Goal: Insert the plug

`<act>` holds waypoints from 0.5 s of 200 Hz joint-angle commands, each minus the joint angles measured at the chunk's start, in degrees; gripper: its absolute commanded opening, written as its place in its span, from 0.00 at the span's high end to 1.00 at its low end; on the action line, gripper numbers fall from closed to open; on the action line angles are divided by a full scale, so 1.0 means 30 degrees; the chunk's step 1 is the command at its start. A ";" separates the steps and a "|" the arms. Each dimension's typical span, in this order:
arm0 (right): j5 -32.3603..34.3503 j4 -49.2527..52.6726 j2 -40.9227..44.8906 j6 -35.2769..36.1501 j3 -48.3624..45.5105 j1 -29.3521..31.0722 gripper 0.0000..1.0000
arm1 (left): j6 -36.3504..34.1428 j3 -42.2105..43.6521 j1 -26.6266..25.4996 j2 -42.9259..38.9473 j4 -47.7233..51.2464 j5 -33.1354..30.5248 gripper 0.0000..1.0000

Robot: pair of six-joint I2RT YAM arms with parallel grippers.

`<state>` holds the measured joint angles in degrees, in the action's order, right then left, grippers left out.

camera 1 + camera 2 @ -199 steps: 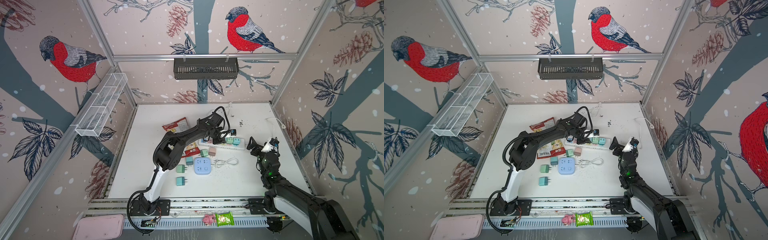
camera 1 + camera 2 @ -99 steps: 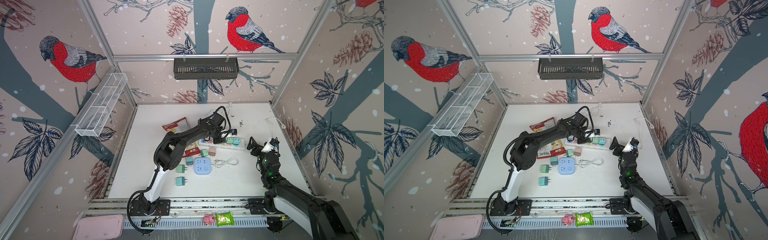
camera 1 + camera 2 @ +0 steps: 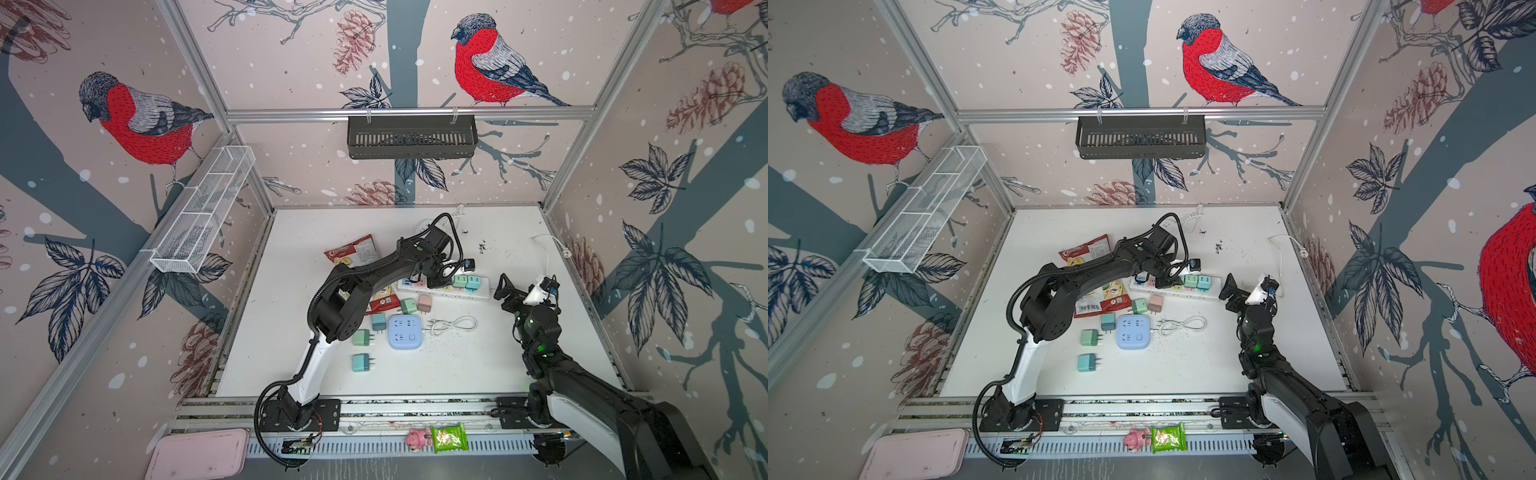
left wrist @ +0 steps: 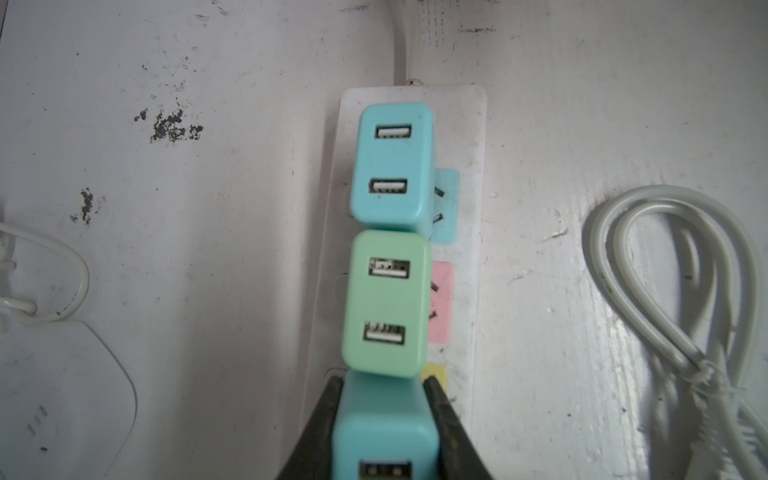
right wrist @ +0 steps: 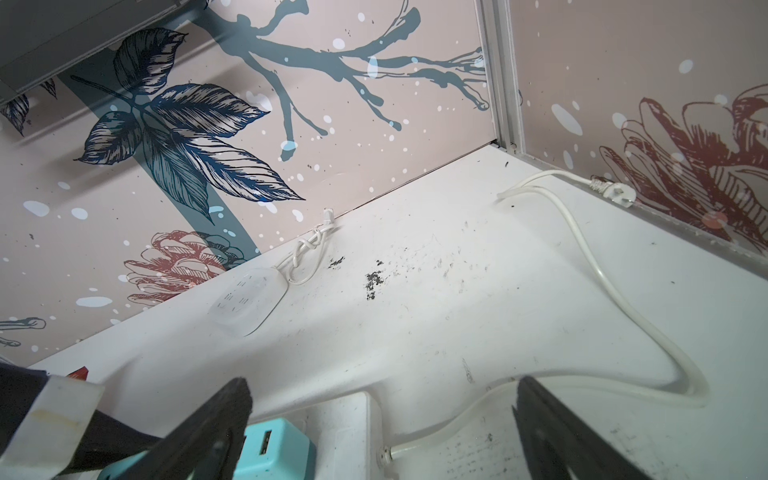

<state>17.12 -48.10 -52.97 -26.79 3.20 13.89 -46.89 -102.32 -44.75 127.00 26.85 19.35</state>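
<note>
Two were already seated in the power strip [image 4: 469, 137]: the blue charger [image 4: 392, 166] and the green charger [image 4: 386, 303]. The left end effector [image 4: 384, 384] was clamped on a teal plug [image 4: 384, 419] right against the green one, over the next socket. Couldn't tell if its prongs were fully in. The right end effector [image 5: 384, 390] hung wide apart near the strip's end, holding nothing. Versus a second earlier, basically nothing had budged, so probably mid-push.

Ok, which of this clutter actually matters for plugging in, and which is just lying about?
In the job: left claw, shut on the teal plug; white power strip; seated green charger; blue charger.
Lying about: chip bag; blue square socket; loose chargers; coiled cable; right claw, open.
</note>
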 commanded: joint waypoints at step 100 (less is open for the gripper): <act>-0.0024 -0.0561 0.0022 -0.0042 -0.0042 -0.0056 0.00 | 0.0100 0.0216 -0.0141 -0.0157 0.1763 -0.0302 1.00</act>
<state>17.10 -48.10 -52.86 -26.79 3.03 13.82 -46.89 -101.93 -44.97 126.54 27.49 19.29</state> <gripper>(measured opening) 0.995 0.297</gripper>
